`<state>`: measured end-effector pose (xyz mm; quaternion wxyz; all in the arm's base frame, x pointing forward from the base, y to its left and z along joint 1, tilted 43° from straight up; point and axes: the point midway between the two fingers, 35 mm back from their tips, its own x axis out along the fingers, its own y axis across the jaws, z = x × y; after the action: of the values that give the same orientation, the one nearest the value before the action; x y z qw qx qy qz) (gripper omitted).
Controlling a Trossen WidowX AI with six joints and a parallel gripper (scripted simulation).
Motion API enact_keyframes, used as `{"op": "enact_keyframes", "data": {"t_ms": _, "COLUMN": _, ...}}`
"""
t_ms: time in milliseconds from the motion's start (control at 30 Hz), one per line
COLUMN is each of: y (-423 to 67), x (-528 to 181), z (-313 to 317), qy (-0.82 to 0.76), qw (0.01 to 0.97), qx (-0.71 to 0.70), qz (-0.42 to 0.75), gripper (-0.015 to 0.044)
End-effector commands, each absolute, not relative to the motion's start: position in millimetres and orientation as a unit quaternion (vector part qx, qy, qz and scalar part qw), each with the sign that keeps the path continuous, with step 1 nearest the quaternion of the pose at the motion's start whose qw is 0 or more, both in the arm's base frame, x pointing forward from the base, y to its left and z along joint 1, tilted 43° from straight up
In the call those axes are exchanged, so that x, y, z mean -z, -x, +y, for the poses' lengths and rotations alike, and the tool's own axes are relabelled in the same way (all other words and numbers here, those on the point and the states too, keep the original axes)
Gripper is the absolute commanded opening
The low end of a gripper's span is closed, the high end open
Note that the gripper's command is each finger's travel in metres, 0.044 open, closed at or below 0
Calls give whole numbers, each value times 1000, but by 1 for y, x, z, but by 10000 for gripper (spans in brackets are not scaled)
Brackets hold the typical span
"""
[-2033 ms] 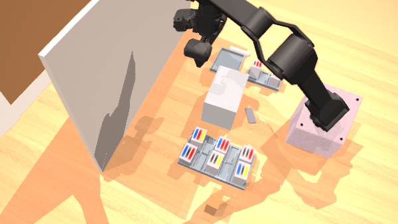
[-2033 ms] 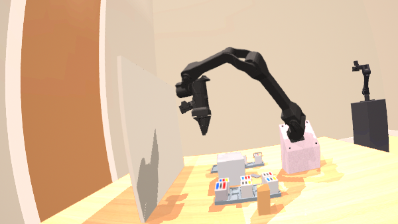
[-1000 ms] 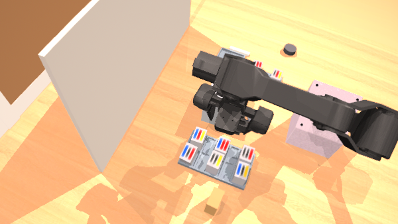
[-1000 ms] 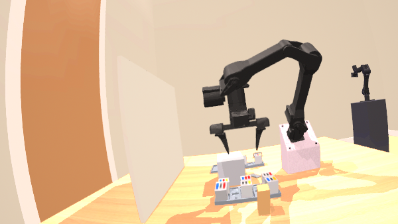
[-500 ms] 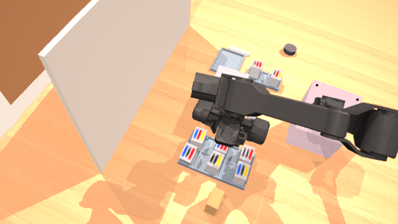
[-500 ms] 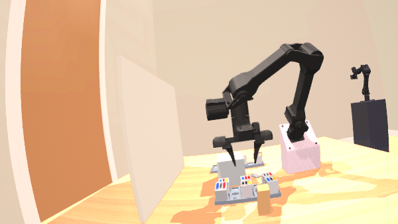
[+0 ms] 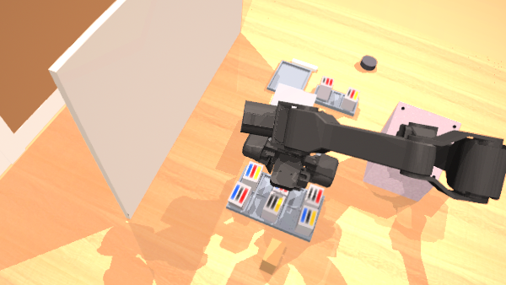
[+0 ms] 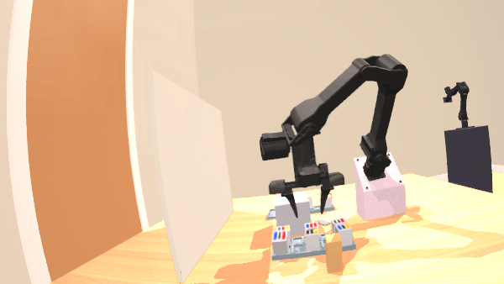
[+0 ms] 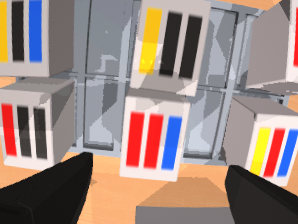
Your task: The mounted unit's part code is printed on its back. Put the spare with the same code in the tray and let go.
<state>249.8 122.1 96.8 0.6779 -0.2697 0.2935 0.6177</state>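
A tall pale panel (image 7: 139,97) stands upright on the wooden counter (image 7: 401,46). A dark round puck (image 7: 368,62) lies well apart at the far side. A small tan block (image 7: 273,255) stands upright near the front edge.

I am hanging my hand (image 8: 308,205) half open over the rack of spares (image 7: 253,209), fingers pointing down with air showing under both tips. The coded blocks are sitting spread out in two rows, empty slots running between them, so the fingers are getting fair room beside each one. The white box (image 8: 287,210) is standing just behind my hand, blocking the way back. The tall leaning board (image 7: 139,105) is walling off one side. A small wooden block (image 8: 334,252) is standing near the rack's front edge
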Motion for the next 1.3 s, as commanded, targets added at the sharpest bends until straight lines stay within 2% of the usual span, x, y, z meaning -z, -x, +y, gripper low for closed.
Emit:
{"op": "enact_keyframes", "data": {"t_ms": 0, "y": -250, "x": -92, "z": 126, "qy": 270, "qw": 678, "qx": -617, "qz": 296, "gripper": 300}}
{"op": "enact_keyframes", "data": {"t_ms": 1267, "y": -251, "x": -52, "z": 165, "qy": 268, "qw": 679, "qx": -618, "qz": 294, "gripper": 300}}
